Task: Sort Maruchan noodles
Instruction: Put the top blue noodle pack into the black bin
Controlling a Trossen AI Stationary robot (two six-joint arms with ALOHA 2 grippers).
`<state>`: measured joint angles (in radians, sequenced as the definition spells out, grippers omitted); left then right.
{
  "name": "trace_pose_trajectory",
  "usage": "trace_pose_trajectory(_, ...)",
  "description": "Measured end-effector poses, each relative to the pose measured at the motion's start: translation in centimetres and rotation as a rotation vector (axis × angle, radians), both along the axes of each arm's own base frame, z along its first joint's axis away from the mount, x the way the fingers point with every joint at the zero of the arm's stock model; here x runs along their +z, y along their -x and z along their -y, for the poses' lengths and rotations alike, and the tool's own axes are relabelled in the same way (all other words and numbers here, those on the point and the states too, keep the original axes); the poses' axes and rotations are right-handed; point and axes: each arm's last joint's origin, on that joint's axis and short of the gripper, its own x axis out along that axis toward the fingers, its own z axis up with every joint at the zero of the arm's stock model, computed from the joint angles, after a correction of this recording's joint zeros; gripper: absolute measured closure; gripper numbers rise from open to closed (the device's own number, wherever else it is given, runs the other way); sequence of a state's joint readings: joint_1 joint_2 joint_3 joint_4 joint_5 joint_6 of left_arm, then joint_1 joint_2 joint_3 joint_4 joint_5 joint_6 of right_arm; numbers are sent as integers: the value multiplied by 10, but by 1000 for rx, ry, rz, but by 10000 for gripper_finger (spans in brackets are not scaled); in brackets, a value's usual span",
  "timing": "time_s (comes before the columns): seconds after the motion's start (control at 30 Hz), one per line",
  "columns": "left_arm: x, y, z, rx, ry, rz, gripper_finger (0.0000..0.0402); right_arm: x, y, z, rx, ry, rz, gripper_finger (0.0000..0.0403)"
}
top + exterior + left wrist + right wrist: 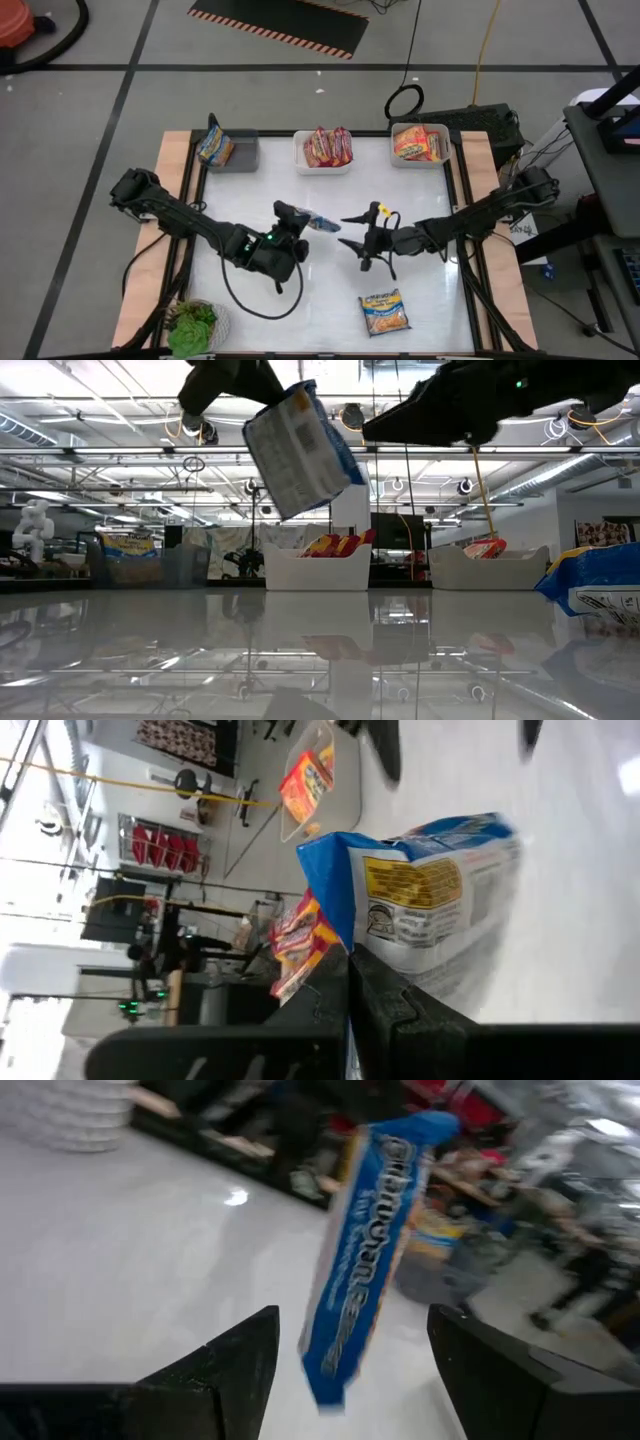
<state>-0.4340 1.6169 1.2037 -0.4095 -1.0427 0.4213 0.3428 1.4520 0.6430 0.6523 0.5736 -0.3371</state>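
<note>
A blue-and-yellow Maruchan noodle packet [322, 222] hangs over the middle of the table, with my left gripper [303, 220] shut on it. From the right, my right gripper [350, 231] faces the packet's free end. It is open, and its fingers [240, 1365] stand on either side of the edge-on packet [365, 1250] without plainly touching it. A second blue-and-yellow packet [385, 312] lies flat near the table's front edge. My left gripper pinches the packet's blue sealed end [338, 925] between its two fingers [375, 1005]. The fingers reach in from the table's left and slant a little downward. The packet [300, 450] is tilted and lifted well clear of the table, its free end toward my right gripper.
Three bins stand along the far edge. A grey one [240, 152] holds blue packets, a white one [322, 162] holds red packets, and another white one [420, 160] holds orange packets. A green plant [195, 325] sits at the near left corner.
</note>
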Motion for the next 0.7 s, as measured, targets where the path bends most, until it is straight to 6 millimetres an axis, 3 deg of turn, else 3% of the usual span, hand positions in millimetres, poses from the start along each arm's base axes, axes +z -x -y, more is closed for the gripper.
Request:
trace_pose_trajectory(0.23, 4, -7, -3, -13, 71, 72, 399, 3, -6, -7, -79, -14, 148, 162)
trace_pose_trajectory(0.7, 15, -17, -3, -27, 152, 213, 399, 7, -5, -8, -158, -105, 219, 172)
